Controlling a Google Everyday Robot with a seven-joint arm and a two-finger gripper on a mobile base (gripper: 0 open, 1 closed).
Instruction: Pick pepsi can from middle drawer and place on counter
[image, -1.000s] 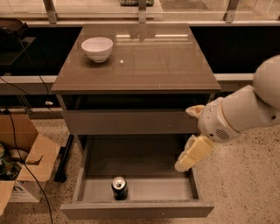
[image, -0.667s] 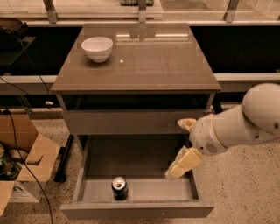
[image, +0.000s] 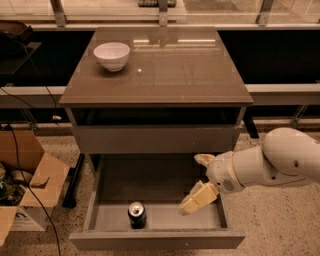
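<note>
Inside the middle drawer (image: 155, 239), pepsi can (image: 136, 215) stands near the end effector (image: 200, 179), fingers apart.

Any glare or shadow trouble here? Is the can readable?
Camera view: glare streaks on the counter at its rear edge, right of the bowl; drawer interior dim, but the can top shines; gripper, open over the drawer's right side, is well lit.

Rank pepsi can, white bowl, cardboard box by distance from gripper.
Gripper: open, over middle drawer, right side.
1. Pepsi can, drawer front, left of it.
2. White bowl on counter and cardboard box, far left: too close to call.
</note>
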